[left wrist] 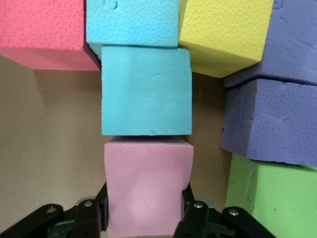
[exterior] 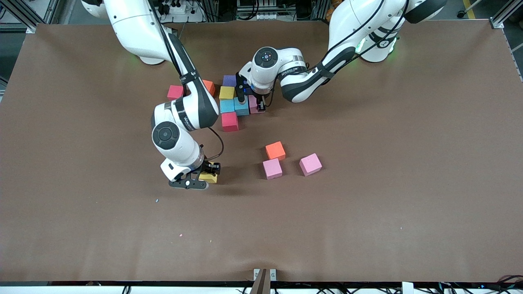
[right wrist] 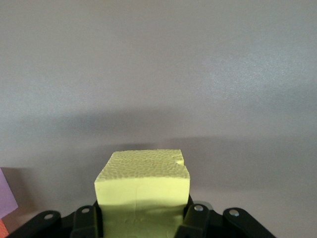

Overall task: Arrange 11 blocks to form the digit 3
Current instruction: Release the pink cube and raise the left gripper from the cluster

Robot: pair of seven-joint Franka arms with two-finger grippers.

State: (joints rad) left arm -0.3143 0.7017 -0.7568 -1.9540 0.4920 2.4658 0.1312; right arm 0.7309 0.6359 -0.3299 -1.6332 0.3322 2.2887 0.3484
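My left gripper (exterior: 256, 105) is shut on a pink block (left wrist: 147, 188), its fingers (left wrist: 194, 218) pressing into its sides. That block touches a light blue block (left wrist: 146, 91) in a packed group with a second blue (left wrist: 131, 22), a yellow (left wrist: 225, 34), purple (left wrist: 272, 124), green (left wrist: 272, 198) and red (left wrist: 42, 29) block. My right gripper (exterior: 203, 174) is shut on a yellow block (right wrist: 142, 191), low over bare table. Its own view shows the block (exterior: 210, 177) squeezed between the fingers (right wrist: 194, 220).
An orange block (exterior: 275, 150) and two pink blocks (exterior: 272, 168) (exterior: 310, 164) lie loose, nearer to the front camera than the group. A red block (exterior: 175, 92) and an orange block (exterior: 209, 87) sit by the right arm's forearm. The brown table (exterior: 408, 163) stretches wide around them.
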